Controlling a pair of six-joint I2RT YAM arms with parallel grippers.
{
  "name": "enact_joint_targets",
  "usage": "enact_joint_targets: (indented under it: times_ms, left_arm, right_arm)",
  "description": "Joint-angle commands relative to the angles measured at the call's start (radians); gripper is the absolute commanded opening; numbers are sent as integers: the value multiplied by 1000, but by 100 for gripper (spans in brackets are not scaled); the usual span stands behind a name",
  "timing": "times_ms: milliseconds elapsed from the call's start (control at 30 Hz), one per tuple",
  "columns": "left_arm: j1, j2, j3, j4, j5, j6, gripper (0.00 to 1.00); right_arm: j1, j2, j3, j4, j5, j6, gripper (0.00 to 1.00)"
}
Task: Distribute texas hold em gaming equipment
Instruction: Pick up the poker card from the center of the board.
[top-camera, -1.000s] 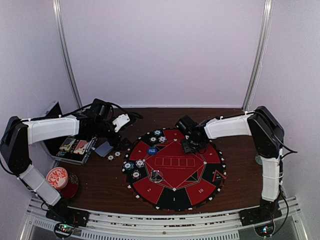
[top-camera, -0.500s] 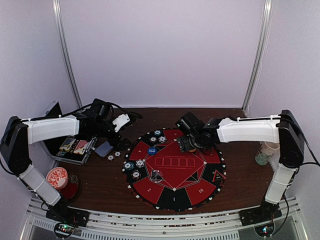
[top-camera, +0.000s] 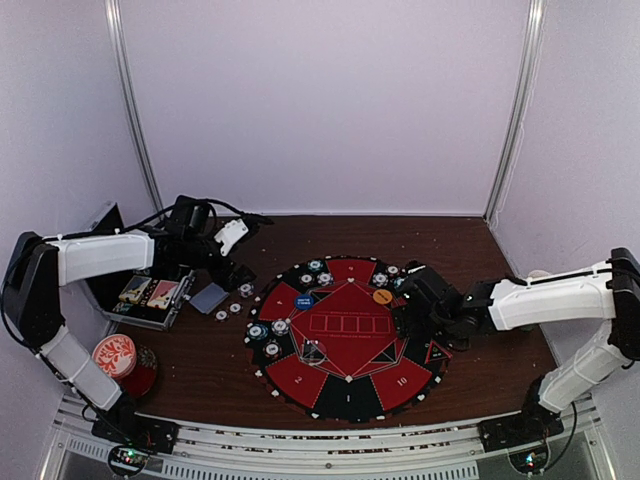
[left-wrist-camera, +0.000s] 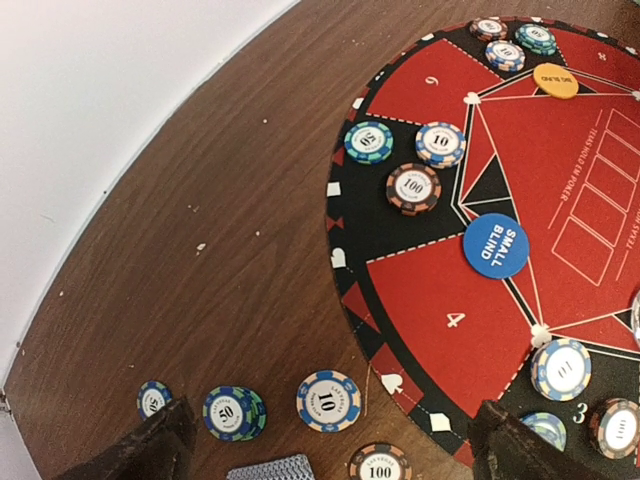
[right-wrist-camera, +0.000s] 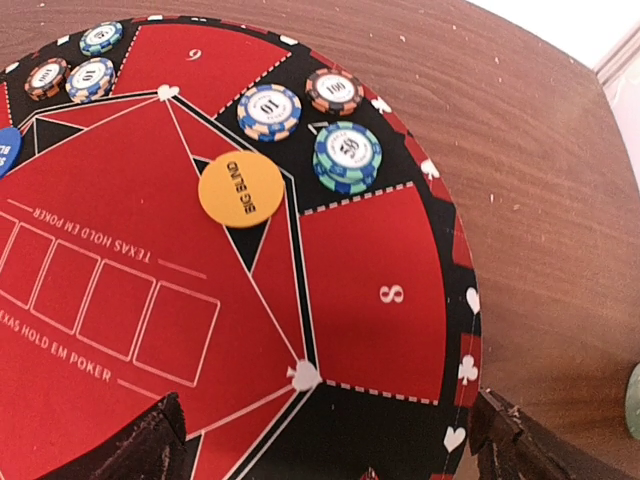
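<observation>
Right wrist: flat round orange disc (right-wrist-camera: 241, 188) on red mat (right-wrist-camera: 370, 240); left fingers (left-wrist-camera: 150, 450) and right fingers (right-wrist-camera: 140, 445) apart.

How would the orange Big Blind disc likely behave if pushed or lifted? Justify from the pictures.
The orange disc looks thin and rigid, so it is probably stiff and light. Lying flat on the mat, it would likely slide rather than roll. Its low edge may be hard to pinch.

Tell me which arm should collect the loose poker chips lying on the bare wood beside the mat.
Left. The left claw hangs open right above those small round striped poker chips; the right claw is across the round red-and-black mat, beside the orange button disc.
</observation>
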Motion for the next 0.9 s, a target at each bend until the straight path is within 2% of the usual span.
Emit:
enact_joint_targets:
  times_ms: [0, 267, 567, 867]
  left_arm:
    - [7, -4, -27, 91, -4, -26, 98]
    - [22, -8, -23, 87, -7, -41, 98]
    - [104, 27, 31, 29, 13, -58, 98]
    - [153, 92, 87, -165, 1, 55, 98]
  right_arm:
    - [-7, -65, -92, 83, -54, 70, 99]
    - [-46, -80, -107, 143, -132, 47, 100]
    - [-73, -56, -62, 178, -166, 14, 100]
    - [-75, -30, -92, 213, -192, 10, 100]
